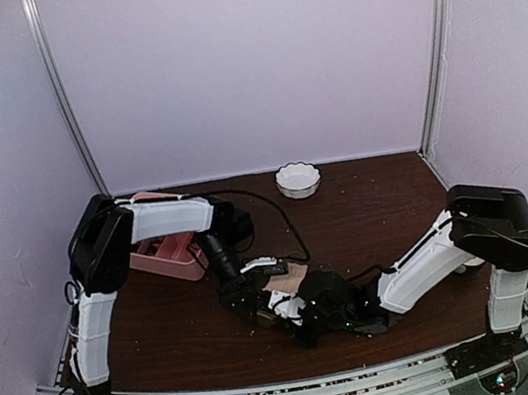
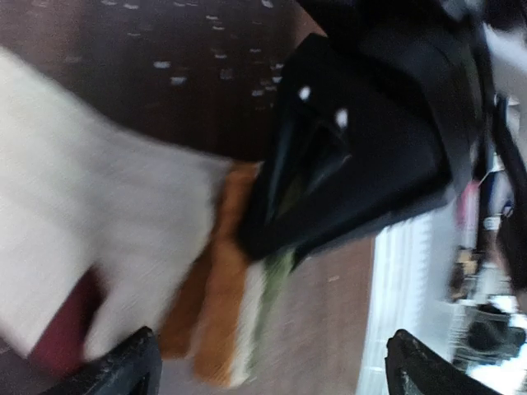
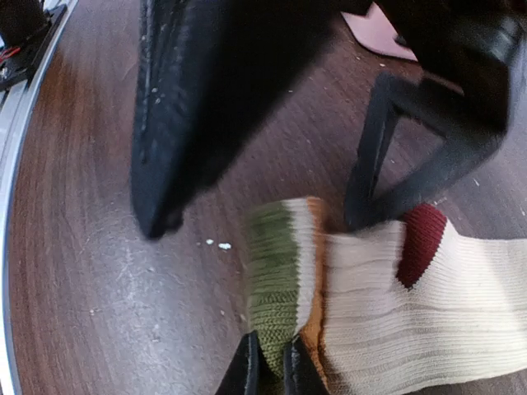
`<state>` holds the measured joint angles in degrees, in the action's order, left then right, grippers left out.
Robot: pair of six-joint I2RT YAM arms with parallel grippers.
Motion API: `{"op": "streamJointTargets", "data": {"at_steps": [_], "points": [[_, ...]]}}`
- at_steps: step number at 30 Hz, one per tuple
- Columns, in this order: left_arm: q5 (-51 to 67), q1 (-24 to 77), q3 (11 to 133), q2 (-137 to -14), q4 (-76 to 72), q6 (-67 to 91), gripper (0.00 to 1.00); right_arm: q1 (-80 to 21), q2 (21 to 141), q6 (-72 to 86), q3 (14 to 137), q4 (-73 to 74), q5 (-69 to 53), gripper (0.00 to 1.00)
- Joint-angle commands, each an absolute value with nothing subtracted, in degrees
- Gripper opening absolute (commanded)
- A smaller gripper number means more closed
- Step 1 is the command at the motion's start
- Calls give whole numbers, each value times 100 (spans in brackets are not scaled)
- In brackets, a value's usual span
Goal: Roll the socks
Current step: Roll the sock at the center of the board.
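Note:
A beige ribbed sock (image 3: 428, 313) with a green, white and orange striped cuff (image 3: 276, 280) and a dark red patch lies on the brown table. My right gripper (image 3: 272, 374) is shut on the green cuff edge. In the left wrist view the same sock (image 2: 107, 214) lies blurred, with its cuff under the right gripper's black body. My left gripper (image 2: 272, 370) is open wide just above the cuff. In the top view both grippers meet over the sock (image 1: 286, 278) at the table's near middle. I cannot make out a plain tan-brown sock.
A pink compartment tray (image 1: 168, 254) stands at the left, partly under the left arm. A white scalloped bowl (image 1: 298, 179) stands at the back middle. Pale crumbs dot the table. The metal rail runs along the near edge.

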<state>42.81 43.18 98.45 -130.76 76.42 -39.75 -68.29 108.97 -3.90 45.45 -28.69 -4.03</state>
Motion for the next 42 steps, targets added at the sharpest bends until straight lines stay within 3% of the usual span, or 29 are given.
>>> {"op": "streamJointTargets", "data": {"at_steps": [1, 6, 9, 13, 23, 36, 42], "points": [[3054, 4089, 8818, -11843, 5380, -3426, 98, -6370, 11015, 678, 4064, -2713, -1292, 1], [2027, 4065, 7193, -9840, 3074, -3226, 98, -6128, 11130, 1275, 3918, -2686, -1893, 0], [1120, 4017, 6943, -9739, 2531, -3051, 98, -6015, 11249, 1578, 3918, -2675, -2120, 0], [1995, 3849, 7441, -10235, 3527, -3571, 98, -5922, 11469, 1934, 3956, -2641, -2268, 0], [3546, 4282, 6434, -9592, 3578, -4820, 97, -5363, 12067, 3137, 3804, -2805, -3016, 0], [2272, 5208, 6453, -10110, 2951, -4669, 97, -5151, 12402, 3323, 3740, -2657, -3269, 0], [2139, 5287, 6303, -10159, 2482, -4565, 78, -5125, 12406, 3411, 3752, -2773, -3384, 0]]}}
